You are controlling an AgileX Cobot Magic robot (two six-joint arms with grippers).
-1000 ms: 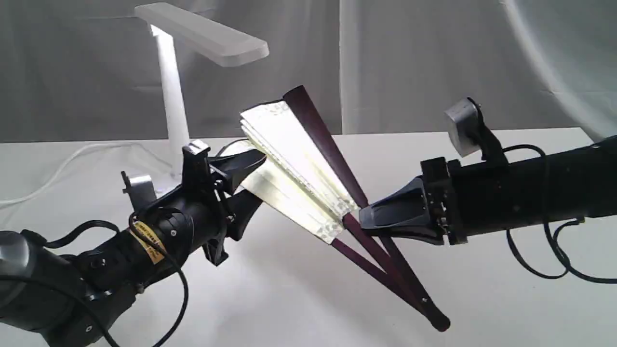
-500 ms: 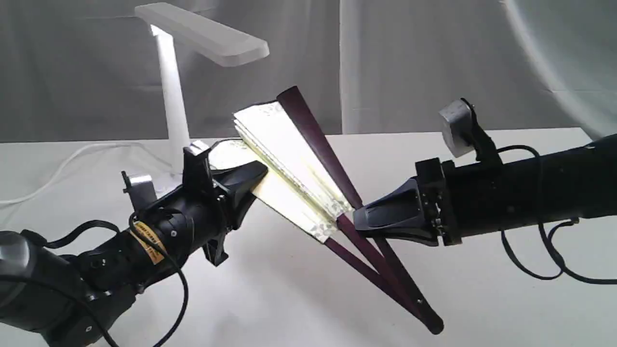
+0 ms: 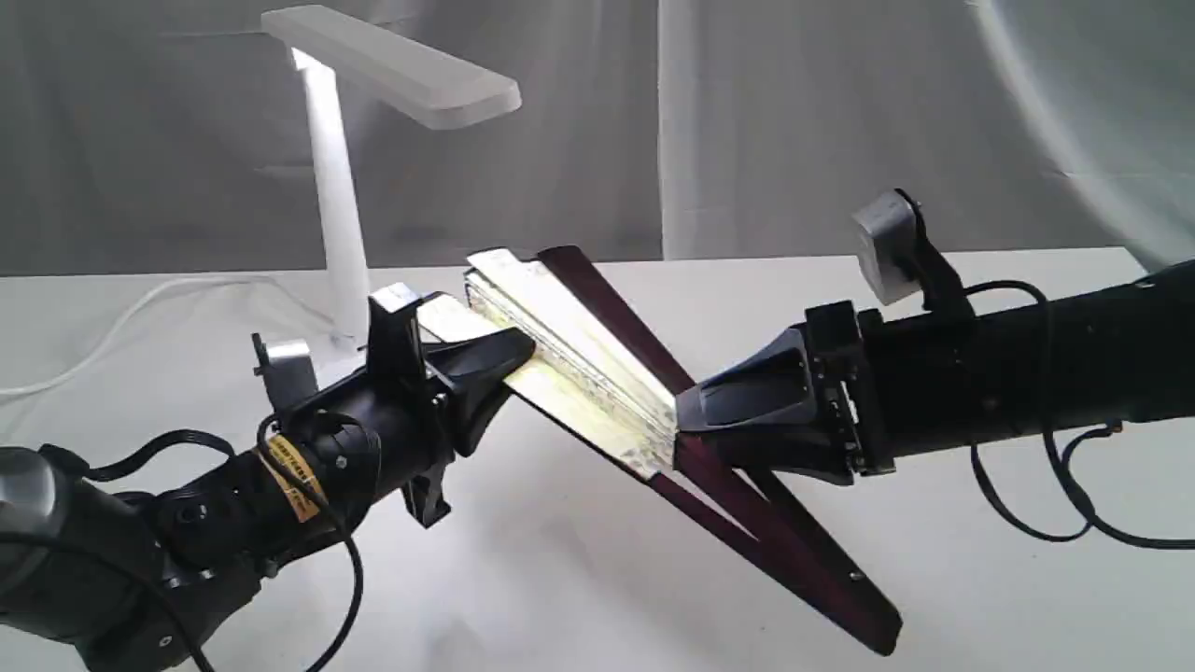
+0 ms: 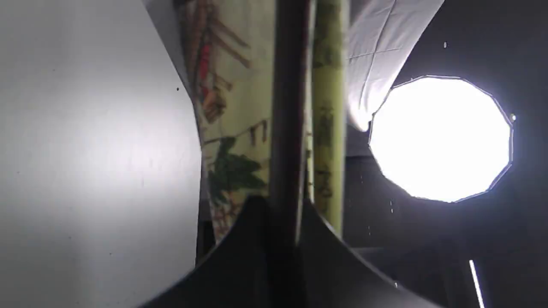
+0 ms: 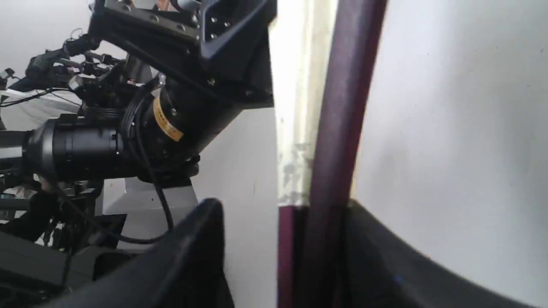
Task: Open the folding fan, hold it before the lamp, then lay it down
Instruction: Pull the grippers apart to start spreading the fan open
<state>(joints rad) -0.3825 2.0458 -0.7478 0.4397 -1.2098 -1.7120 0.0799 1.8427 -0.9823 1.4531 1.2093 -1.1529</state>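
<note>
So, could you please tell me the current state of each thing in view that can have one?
folding fan: partly open, tilted, most pleats bunched together, spanning both grippers.
lamp: upright, lit.
left gripper: shut on the fan's outer guard.
right gripper: open, jaws on either side of the maroon guard, one finger against it and a gap at the other.
studio light: on.

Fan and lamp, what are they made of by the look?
Fan: pleated leaf looks like matte cream paper, seemingly translucent where lit. Ribs: likely wood, dark maroon with a slight sheen. Lamp: probably plastic, smooth, uniform white, moulded flat head.
</note>
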